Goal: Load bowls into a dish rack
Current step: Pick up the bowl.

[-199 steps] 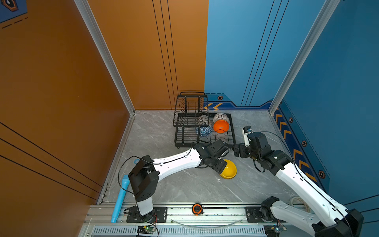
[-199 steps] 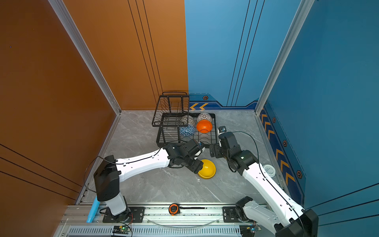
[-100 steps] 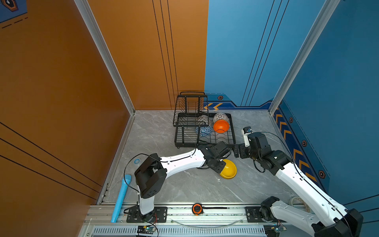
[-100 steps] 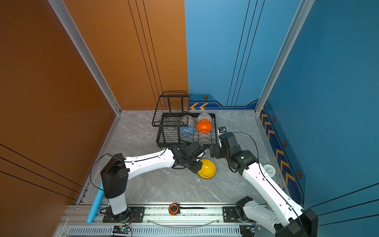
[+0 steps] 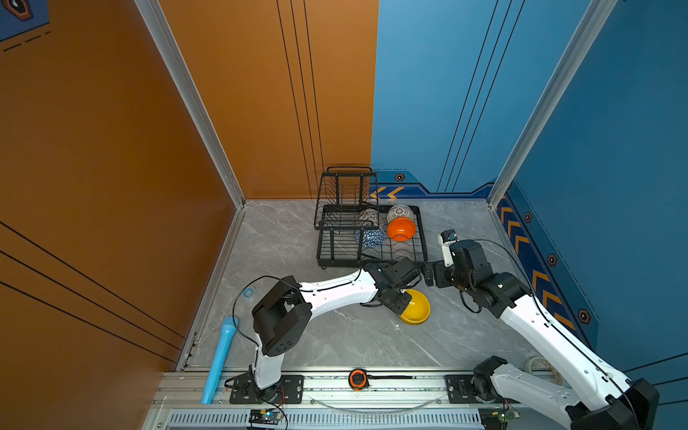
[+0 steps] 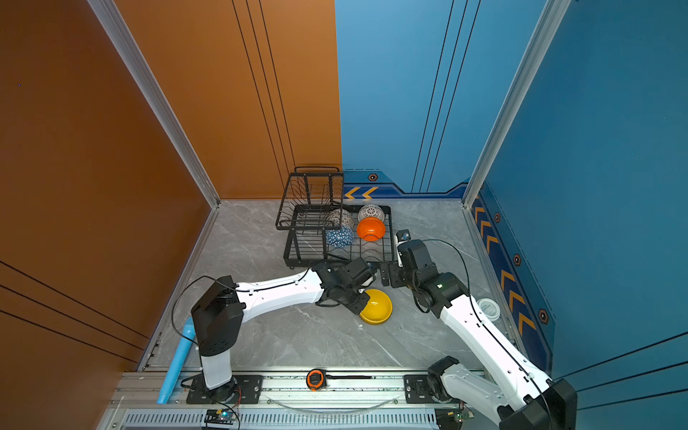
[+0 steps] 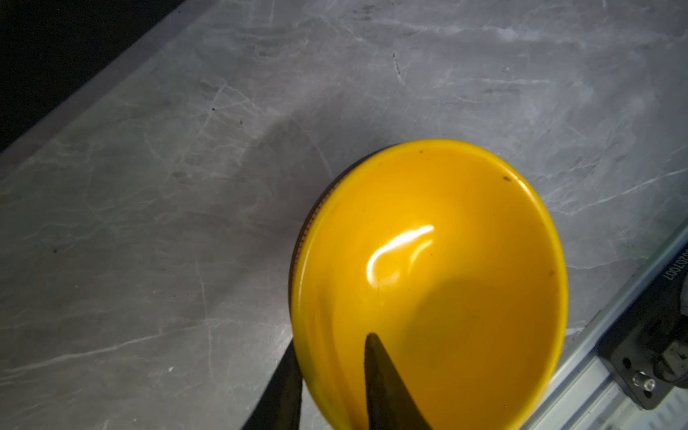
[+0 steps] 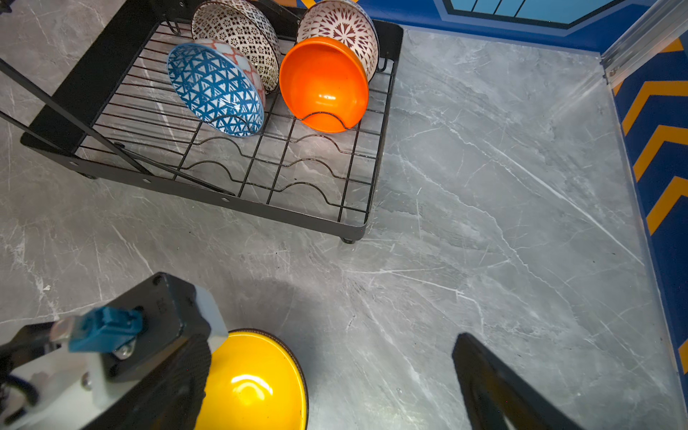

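The metal rail (image 7: 580, 376) carries a tilted, cut-off number in the left wrist view, roughly 0207007. Yellow chevrons (image 5: 387, 193) mark the blue wall strip. Print on a white lid (image 6: 488, 308) is too small to read.

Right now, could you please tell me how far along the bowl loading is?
Done: four bowls show in the dish rack: blue-patterned, orange, two black-patterned. In hand: the left gripper straddles the yellow bowl rim on the table; a firm clamp isn't clear. The right gripper is open and empty. Left: racking the yellow bowl.
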